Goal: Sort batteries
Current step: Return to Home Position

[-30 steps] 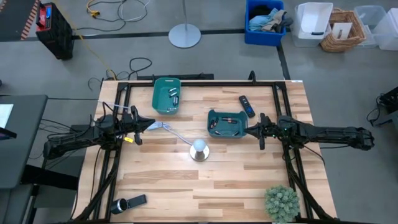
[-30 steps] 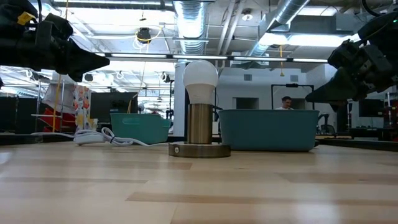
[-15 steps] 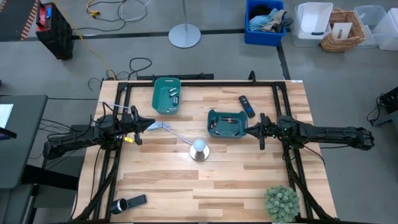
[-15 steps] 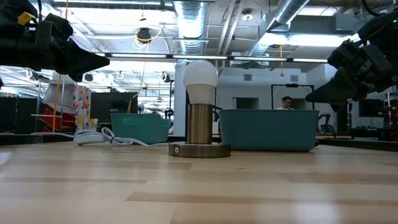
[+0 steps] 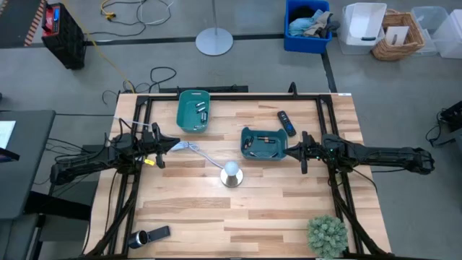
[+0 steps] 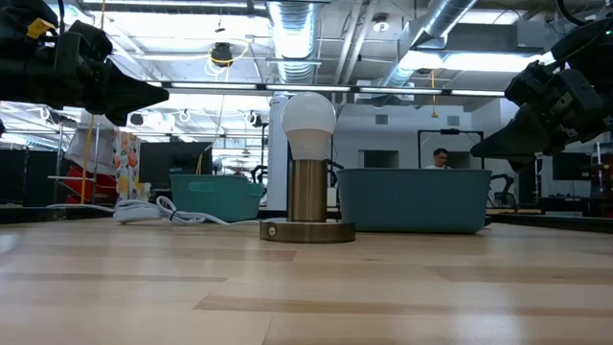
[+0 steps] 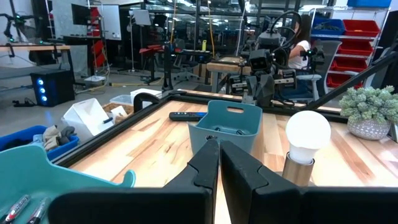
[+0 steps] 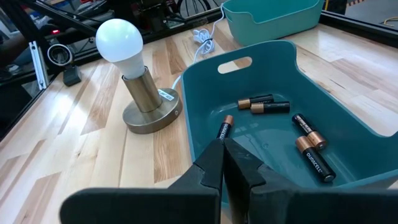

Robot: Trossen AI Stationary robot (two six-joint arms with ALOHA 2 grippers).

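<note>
Two teal bins stand on the wooden table. The far-left bin holds a few batteries. The middle bin holds several black-and-copper batteries, which lie flat on its floor. My left gripper hangs shut above the table's left side, its fingers pointing level toward the middle bin. From the right, my right gripper is shut too. It hovers over that bin's right rim, and its tips tip slightly down near one battery.
A brass lamp with a white bulb stands just in front of the middle bin, its white cable trailing left. A black remote lies far right. A flashlight-like cylinder and a potted plant sit near the front edge.
</note>
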